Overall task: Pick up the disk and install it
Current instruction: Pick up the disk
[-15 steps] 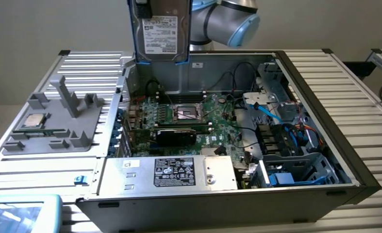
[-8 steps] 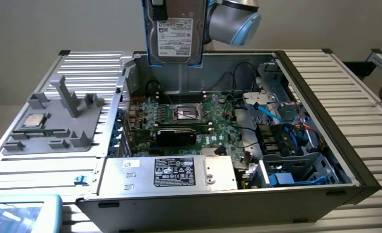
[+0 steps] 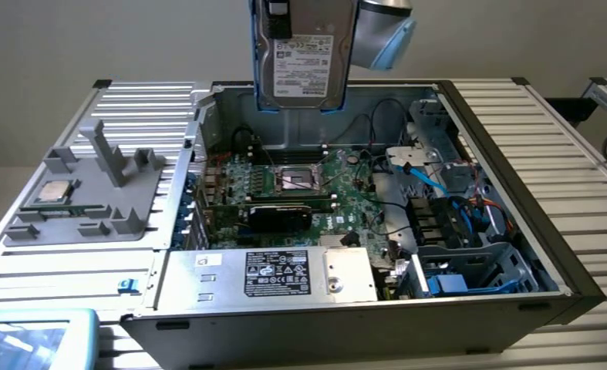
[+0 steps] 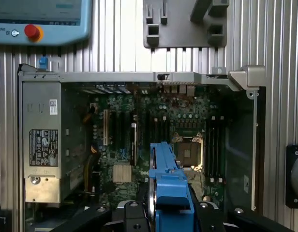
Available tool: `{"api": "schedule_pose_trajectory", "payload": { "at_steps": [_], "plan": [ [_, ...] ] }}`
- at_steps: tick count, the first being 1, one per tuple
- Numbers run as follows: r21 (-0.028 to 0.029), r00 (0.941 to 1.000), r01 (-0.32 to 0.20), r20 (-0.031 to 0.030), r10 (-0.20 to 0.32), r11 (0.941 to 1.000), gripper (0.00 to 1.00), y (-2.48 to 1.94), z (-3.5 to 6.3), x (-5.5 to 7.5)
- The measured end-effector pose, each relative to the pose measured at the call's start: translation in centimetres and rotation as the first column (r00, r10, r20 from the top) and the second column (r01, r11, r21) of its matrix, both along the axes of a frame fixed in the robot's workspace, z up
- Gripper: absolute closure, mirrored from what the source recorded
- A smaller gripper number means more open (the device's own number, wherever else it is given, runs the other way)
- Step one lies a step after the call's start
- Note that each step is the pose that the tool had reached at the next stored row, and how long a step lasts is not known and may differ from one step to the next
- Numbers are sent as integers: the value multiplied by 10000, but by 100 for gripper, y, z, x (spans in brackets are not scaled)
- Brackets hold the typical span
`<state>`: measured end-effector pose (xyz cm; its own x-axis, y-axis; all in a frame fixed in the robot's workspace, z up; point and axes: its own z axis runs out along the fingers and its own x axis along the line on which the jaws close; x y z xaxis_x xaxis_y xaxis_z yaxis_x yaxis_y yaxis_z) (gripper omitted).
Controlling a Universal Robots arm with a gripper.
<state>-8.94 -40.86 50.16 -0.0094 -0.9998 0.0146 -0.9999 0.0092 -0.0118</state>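
Clamped upright between the closed jaws, gripped by its blue carrier (image 4: 171,193): the disk (image 3: 298,65). Hanging clear above the open computer case (image 3: 334,339) lying on the table (image 3: 571,146), over the motherboard (image 3: 355,202), touching nothing below.

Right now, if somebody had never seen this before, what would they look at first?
The flat silver-grey disk in its bright blue plastic carrier hangs upright in the gripper, high above a big open dark metal computer case. Inside the case lies a green circuit board. A silver box with a black-and-white label sits at the case's front edge in the exterior view.
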Motion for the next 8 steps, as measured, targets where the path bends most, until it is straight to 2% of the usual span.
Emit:
{"api": "schedule_pose_trajectory", "payload": {
  "at_steps": [8],
  "plan": [
    [39,10000,0,0,0,10000,63,-205,28,268]
  ]
}}
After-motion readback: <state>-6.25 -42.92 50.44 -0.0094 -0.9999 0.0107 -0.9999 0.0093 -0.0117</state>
